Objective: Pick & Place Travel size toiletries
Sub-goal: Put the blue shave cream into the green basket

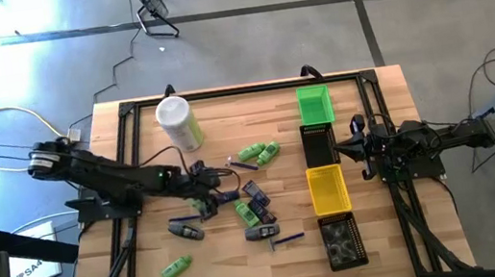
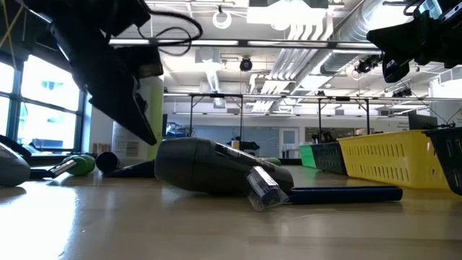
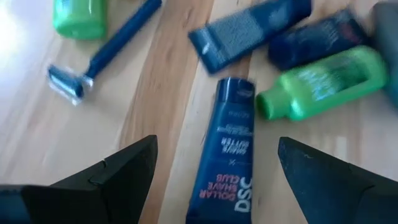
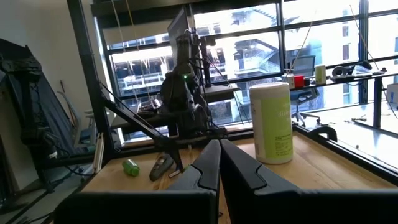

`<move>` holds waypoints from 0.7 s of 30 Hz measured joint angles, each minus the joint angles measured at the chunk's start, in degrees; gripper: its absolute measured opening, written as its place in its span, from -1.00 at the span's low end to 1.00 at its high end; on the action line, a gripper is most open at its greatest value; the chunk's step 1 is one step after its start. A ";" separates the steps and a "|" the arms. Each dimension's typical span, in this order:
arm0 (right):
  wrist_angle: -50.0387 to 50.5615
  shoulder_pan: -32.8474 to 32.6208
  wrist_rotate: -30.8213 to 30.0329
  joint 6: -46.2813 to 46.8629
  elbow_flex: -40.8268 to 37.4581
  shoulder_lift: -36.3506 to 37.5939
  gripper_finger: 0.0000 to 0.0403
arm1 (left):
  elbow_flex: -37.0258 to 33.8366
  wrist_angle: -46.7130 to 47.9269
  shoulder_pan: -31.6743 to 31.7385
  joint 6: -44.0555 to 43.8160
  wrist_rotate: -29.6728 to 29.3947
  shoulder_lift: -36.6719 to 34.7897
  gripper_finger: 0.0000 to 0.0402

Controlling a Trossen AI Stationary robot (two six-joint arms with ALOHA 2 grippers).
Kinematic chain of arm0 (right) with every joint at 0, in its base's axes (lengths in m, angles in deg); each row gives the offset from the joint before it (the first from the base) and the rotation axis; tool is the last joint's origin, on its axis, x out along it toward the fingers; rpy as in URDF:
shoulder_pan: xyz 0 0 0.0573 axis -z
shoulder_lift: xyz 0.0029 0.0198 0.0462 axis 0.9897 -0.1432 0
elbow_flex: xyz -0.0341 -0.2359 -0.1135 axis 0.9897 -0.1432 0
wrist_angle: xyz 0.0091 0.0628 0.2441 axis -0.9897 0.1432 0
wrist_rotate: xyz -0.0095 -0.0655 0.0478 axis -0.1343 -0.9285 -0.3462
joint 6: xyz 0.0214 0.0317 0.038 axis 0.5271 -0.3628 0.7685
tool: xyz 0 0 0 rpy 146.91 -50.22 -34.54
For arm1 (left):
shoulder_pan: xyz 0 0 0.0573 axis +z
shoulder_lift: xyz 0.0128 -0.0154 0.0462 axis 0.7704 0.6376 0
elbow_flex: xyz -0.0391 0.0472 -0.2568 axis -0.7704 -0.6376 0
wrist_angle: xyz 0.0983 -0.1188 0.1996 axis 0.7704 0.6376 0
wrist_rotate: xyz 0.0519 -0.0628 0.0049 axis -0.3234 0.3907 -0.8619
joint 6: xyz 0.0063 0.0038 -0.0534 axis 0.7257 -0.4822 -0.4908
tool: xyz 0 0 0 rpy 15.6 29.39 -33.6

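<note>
Travel size toiletries point(image 1: 255, 205) lie heaped at centre frame as the left gripper point(image 3: 214, 165) hovers with fingers spread over a blue shave tube point(image 3: 227, 155), which could skid sideways on closing, while the right gripper point(image 4: 217, 163) waits closed at right.

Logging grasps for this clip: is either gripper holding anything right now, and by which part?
Nothing is held. The left gripper is open above a dark blue tube, not gripping it. The right gripper is shut and empty, near the bins.
</note>
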 joint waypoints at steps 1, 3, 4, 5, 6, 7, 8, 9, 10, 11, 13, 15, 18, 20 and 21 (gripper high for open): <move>0.04 0.00 0.01 -0.02 0.00 0.00 -0.98 | -0.02 0.04 0.00 0.00 0.00 0.65 0.63; 0.02 -0.02 0.02 -0.02 0.00 0.00 -0.98 | 0.02 -0.56 0.00 0.00 0.00 2.25 0.63; 0.04 0.00 0.02 -0.02 0.00 0.00 -0.98 | 0.01 -0.48 0.00 -0.02 0.00 3.12 0.63; 0.04 0.00 0.02 -0.02 0.00 0.00 -0.98 | 0.00 -0.43 0.00 -0.15 0.00 4.05 0.63; 0.04 0.00 0.03 -0.02 0.00 0.00 -0.98 | 0.00 -0.54 0.00 -0.17 0.03 4.85 0.63; 0.03 0.00 0.03 -0.02 0.00 0.00 -0.98 | 0.00 -0.84 0.00 -0.17 0.08 5.50 0.63; 0.04 0.00 0.02 -0.02 0.00 0.00 -0.98 | 0.00 -1.55 0.00 -0.17 0.45 6.20 0.63; 0.04 -0.02 0.02 -0.02 0.00 0.00 -0.98 | 0.00 -2.58 0.00 -0.13 1.05 6.97 0.63; 0.04 0.00 0.03 -0.02 0.00 0.00 -0.98 | 0.00 -3.44 -0.02 0.05 1.30 7.70 0.63; 0.04 0.00 0.04 -0.02 0.00 0.00 -0.98 | 0.00 -4.31 -0.02 0.49 1.49 8.36 0.63; 0.04 0.00 0.02 -0.02 0.00 0.00 -0.98 | 0.00 -6.56 -0.02 1.70 2.38 9.44 0.63; 0.04 -0.01 0.04 -0.02 0.00 0.00 -0.98 | 0.02 -7.40 -0.02 2.76 2.29 10.52 0.63; 0.04 -0.01 0.04 -0.02 0.00 0.00 -0.98 | 0.18 -7.59 -0.07 3.11 1.62 11.77 0.63; 0.04 0.00 0.04 -0.02 0.00 0.00 -0.98 | 0.18 -7.60 -0.07 3.04 1.62 12.24 0.63; 0.04 0.01 0.04 -0.02 0.00 0.00 -0.98 | 0.18 -7.59 -0.07 3.02 1.64 12.34 0.63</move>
